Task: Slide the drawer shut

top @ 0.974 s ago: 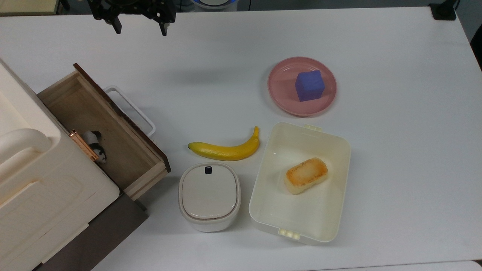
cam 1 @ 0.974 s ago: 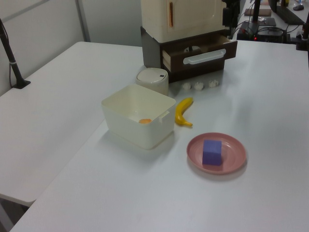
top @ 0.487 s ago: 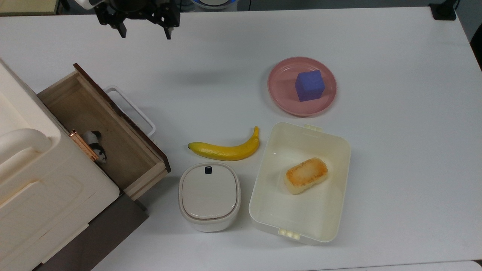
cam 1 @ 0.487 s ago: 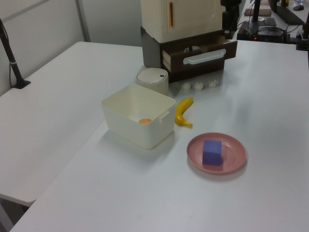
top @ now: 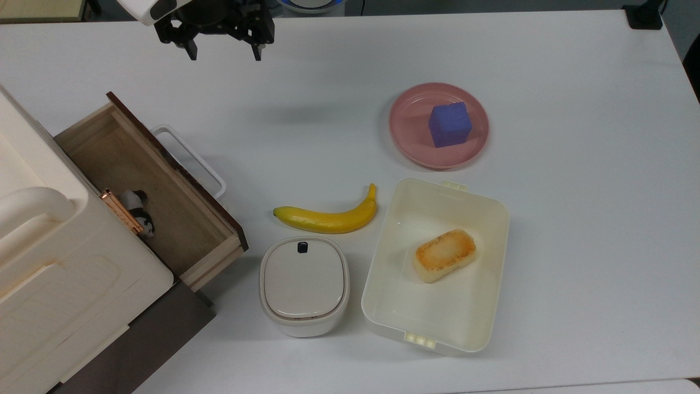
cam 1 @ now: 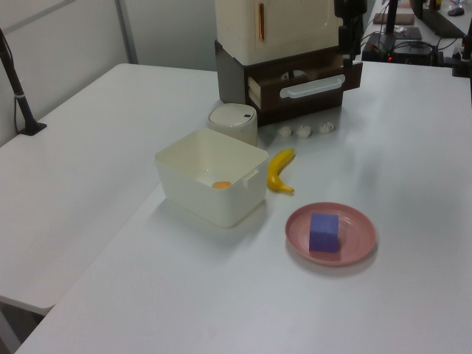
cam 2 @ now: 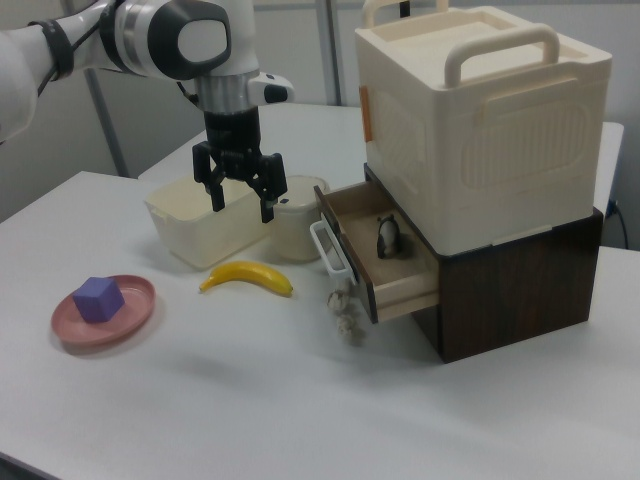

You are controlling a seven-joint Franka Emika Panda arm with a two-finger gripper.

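while the drawer (top: pixel 164 202) stands open, the end effector (top: pixel 224 53) hangs spread above the table (top: pixel 574 191).

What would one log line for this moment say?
drawer: open | gripper: open, empty, above table, away from handle | push: not started

Bright, even overhead light; white glossy tabletop (top: pixel 574 219) shows soft glare at 12 o'clock in the left view. Faint diffuse shadows under the yellow curved banana (top: pixel 328 218) and pink round plate (top: pixel 407 143). Slightly soft focus overall.

Drawer (cam 1: pixel 304 82) pulled out, gripper (cam 1: pixel 349 53) above the table.
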